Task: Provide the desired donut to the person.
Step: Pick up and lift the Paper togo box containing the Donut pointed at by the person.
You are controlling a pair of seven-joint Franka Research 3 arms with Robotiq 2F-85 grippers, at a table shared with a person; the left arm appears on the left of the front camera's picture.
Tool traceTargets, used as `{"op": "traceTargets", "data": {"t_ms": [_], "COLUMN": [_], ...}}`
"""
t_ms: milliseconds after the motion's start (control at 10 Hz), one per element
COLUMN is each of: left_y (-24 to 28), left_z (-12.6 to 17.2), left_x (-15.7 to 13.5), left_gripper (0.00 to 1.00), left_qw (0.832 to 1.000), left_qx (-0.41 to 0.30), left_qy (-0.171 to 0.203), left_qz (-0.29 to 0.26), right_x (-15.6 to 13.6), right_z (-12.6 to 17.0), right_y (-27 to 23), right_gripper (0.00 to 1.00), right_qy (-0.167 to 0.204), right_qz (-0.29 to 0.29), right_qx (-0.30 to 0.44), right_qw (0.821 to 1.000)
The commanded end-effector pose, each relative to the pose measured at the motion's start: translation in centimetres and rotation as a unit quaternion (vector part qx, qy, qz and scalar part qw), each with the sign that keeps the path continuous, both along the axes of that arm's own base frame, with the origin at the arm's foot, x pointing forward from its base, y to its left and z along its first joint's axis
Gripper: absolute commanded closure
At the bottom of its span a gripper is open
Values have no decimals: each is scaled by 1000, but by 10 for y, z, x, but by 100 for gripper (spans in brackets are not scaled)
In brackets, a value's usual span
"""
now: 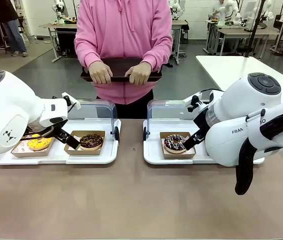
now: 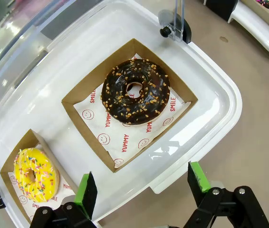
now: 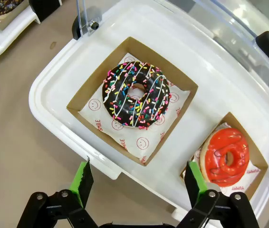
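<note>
Pink-sleeved person (image 1: pixel 124 40) at top centre holds a dark tray (image 1: pixel 119 66); left gripper (image 2: pixel 142 183) gapes empty facing the nut-topped donut (image 2: pixel 134 91), right gripper (image 3: pixel 139 178) gapes empty facing the sprinkled donut (image 3: pixel 136 94).

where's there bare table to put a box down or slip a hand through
The wide near strip of table, in front of both trays, is bare. The narrow gap between the left tray and right tray is free too. Inside the trays it is crowded: each holds two donut boxes.
</note>
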State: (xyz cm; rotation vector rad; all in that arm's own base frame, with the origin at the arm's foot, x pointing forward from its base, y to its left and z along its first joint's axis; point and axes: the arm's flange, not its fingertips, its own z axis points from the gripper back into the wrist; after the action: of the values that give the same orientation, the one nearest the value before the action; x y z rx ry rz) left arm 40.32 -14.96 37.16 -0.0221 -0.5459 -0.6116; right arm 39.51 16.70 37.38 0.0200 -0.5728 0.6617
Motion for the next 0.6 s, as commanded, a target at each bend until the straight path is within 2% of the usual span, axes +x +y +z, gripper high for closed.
{"op": "traceTargets", "data": {"t_ms": [0,400,500], "left_y": [0,0,2], "left_z": [0,0,18], "left_x": [0,0,-8], "left_gripper": [0,0,0], "left_qw": [1000,1000,1000], "left_qx": [0,0,15], "left_qy": [0,0,-12], "left_qz": [0,0,-16], "right_x": [0,0,-4], "right_z": [0,0,22], "right_y": [0,0,-13], "right_gripper": [0,0,0], "right_qy": [0,0,-16], "right_qz": [0,0,4], "right_qx": [0,0,-7], "right_qw": [1000,1000,1000]}}
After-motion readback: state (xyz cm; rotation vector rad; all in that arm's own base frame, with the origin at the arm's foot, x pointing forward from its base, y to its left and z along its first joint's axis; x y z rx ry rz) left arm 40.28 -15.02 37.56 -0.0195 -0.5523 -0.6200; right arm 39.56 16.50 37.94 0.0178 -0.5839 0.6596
